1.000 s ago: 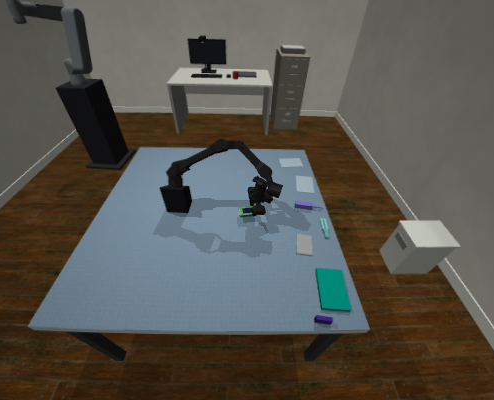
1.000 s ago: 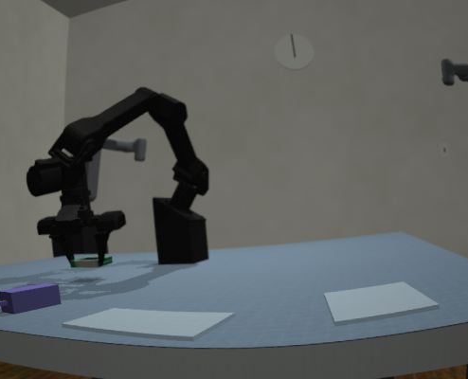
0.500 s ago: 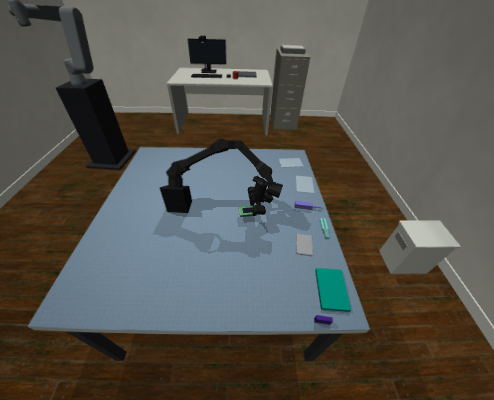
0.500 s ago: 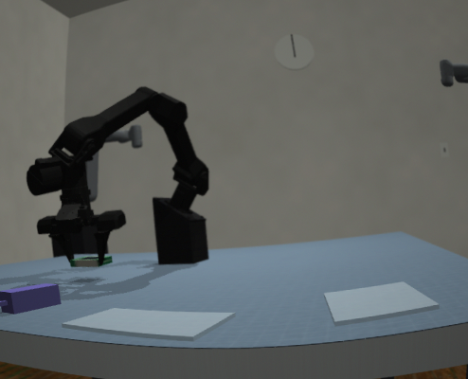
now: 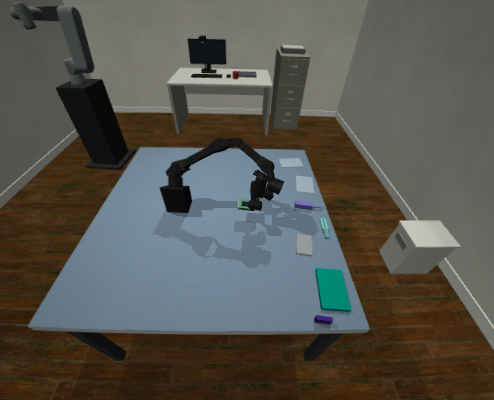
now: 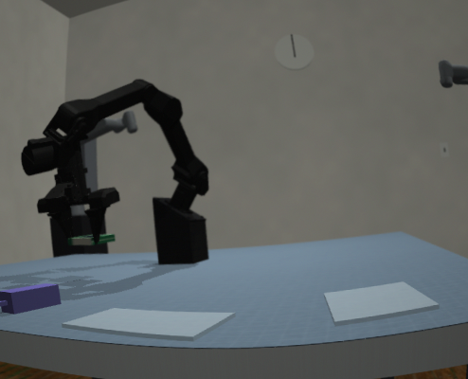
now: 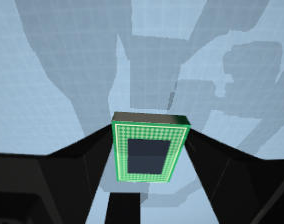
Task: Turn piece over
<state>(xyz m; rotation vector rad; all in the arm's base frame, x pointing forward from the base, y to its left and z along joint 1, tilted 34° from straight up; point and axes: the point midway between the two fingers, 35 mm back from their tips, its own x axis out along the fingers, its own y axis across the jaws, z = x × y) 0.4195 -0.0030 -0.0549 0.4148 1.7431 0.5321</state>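
The piece (image 7: pixel 149 148) is a flat green block with a dotted green border and a dark rectangle on the face toward the wrist camera. My gripper (image 7: pixel 148 129) is shut on it across its two long sides. In the exterior view the piece (image 6: pixel 92 239) hangs level above the blue mat, clear of it, with my fingers (image 6: pixel 82 232) pointing down. In the top view it shows as a green patch at my fingertips (image 5: pixel 254 203), to the right of my base (image 5: pixel 176 198).
To the right of the gripper lie a purple block (image 5: pixel 305 204), a teal stick (image 5: pixel 324 227), a grey tile (image 5: pixel 304 244), a teal slab (image 5: pixel 332 289) and two pale sheets (image 5: pixel 304 183). Another arm on a black pedestal (image 5: pixel 94 122) stands beyond the table.
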